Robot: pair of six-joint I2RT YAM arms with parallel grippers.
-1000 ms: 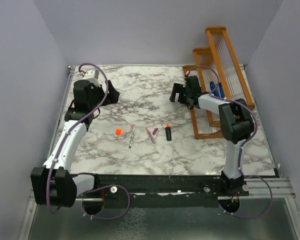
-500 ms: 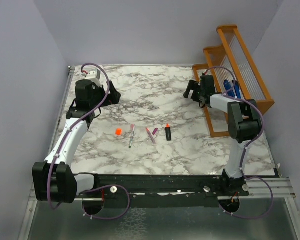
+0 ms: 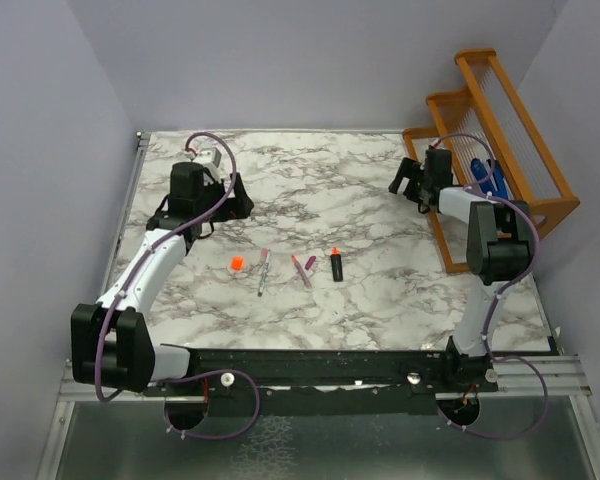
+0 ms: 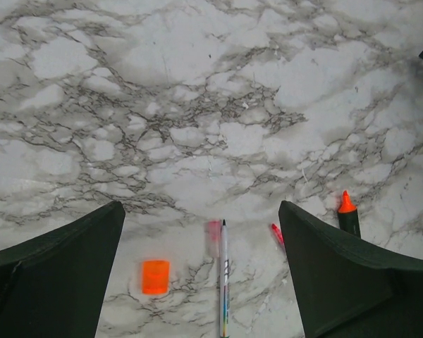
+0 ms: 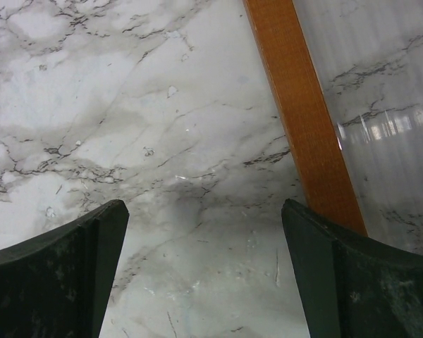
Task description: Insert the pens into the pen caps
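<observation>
Nothing is capped yet: left of the stubby black orange-tipped marker (image 3: 336, 266) lie a slim pink pen (image 3: 302, 271), tiny magenta cap (image 3: 311, 262), slim whitish-grey pen (image 3: 264, 271) and short orange cap (image 3: 236, 263), loose on the marble counter (image 3: 310, 190). The left jaws and right jaws gape wide, empty.

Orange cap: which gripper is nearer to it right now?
Left. The left gripper hovers just behind the orange cap, fingers open. The right gripper is far off to the cap's right, beside the wooden rack.
</observation>
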